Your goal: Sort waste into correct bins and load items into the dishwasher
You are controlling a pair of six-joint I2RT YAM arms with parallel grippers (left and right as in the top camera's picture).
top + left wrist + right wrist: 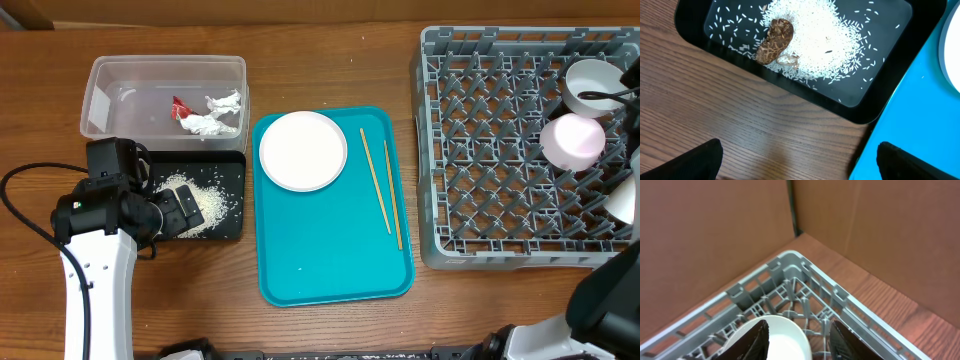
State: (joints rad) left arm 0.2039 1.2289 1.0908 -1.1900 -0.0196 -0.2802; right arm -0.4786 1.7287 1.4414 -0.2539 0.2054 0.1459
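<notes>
My left fingers gape wide; my right fingers, parted over the bowl, could knock it askew when lifting.

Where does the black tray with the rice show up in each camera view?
Overhead: the black tray sits at left, just below the clear tub in the picture.
Left wrist: it fills the upper frame, holding rice and a brown scrap.
Right wrist: not in it.
Shared landmark: the teal tray, beside its right edge in the overhead and left wrist views.
</notes>
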